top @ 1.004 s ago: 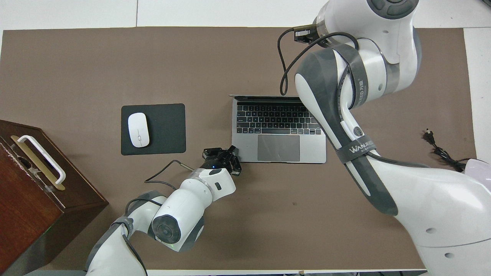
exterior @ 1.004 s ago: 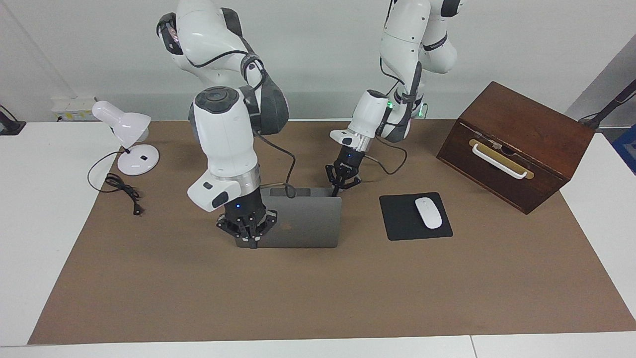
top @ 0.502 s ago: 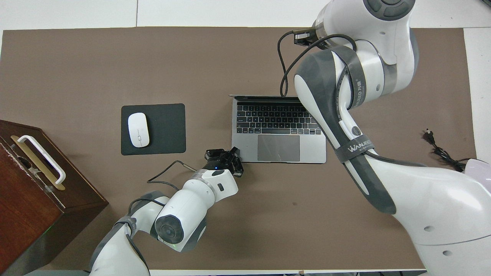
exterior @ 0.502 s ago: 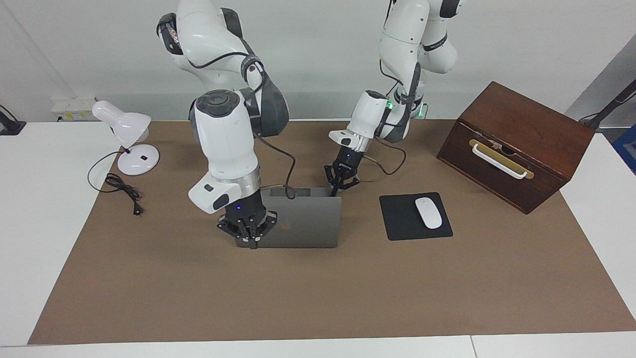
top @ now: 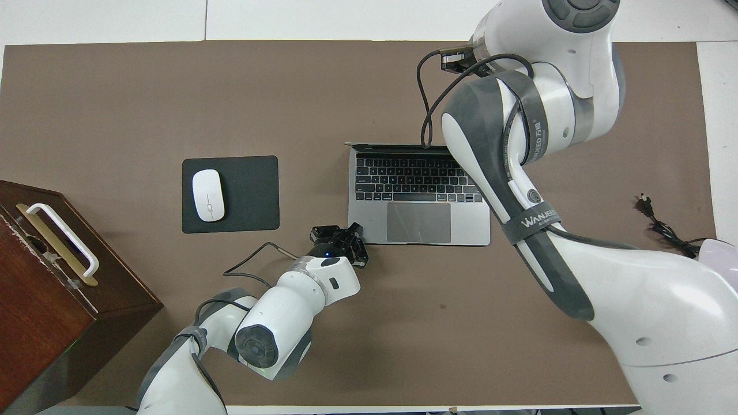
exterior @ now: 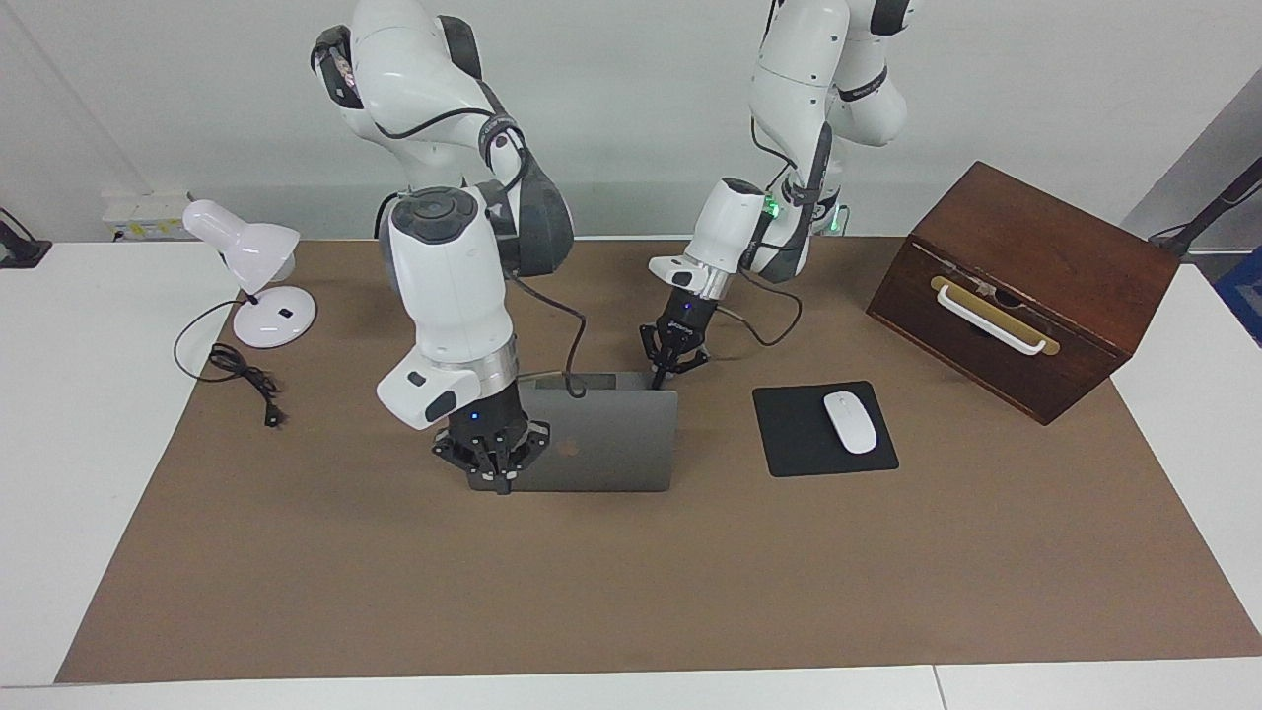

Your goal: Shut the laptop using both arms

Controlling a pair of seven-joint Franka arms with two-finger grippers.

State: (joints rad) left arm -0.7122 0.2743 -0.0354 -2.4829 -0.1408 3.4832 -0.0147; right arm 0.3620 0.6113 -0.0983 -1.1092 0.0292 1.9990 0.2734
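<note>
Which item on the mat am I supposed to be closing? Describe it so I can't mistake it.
On the brown mat, look mid-table between the desk lamp and the wooden box. Beside the black mouse pad stands the open laptop: silver-grey, lid raised, a dark apple logo on it.

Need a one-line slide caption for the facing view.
Both grippers shut at the open laptop: right gripper clear of the lid's outer face, left gripper by the base corner nearest the robots.

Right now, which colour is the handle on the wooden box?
The handle is white, on a brass-coloured plate; the facing view shows it best.
</note>
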